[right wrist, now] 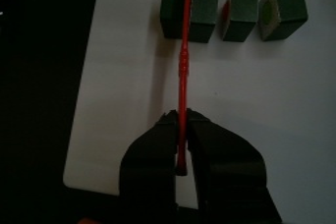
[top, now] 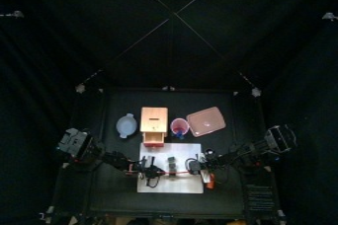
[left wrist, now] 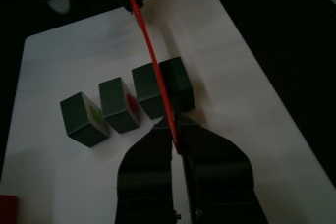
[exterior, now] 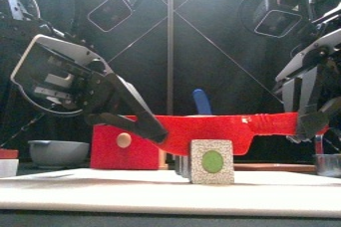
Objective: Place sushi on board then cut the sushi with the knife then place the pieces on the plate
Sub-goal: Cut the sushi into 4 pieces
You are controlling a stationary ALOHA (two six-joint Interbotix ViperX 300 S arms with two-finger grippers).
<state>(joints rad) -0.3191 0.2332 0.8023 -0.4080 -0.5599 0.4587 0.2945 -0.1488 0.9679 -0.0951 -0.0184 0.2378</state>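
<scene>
Since both grippers are pinched tight on the one red knife (exterior: 226, 123), the left gripper (left wrist: 168, 135) at one end and the right gripper (right wrist: 184, 125) at the other, the shared hold is what I would worry about first. If the two arms do not come down level and together, the blade could twist, bow or slip out of one pair of jaws.

In the front view the knife runs across the middle of the frame, just above the sushi; I cannot tell whether it touches. The sushi (left wrist: 121, 105) sits as four dark green blocks in a row at the centre left of the left wrist view. They stand on the white board (left wrist: 79, 51) with small gaps between them.

From both wrist views the blade seems to lie over the narrow gap between the two end blocks rather than across one block. A press off that gap might push a block sideways, tip it, or shove it against its neighbour. The blocks look light and loose, and a sideways drag could slide them toward the board's edge.

Further out, the pink tray (top: 205, 121) waits to the upper right of the board in the top view, with no pieces on it that I can make out. The red cup (top: 179, 126) stands just beside it, and any swing of the knife toward the back risks clipping that cup.
</scene>
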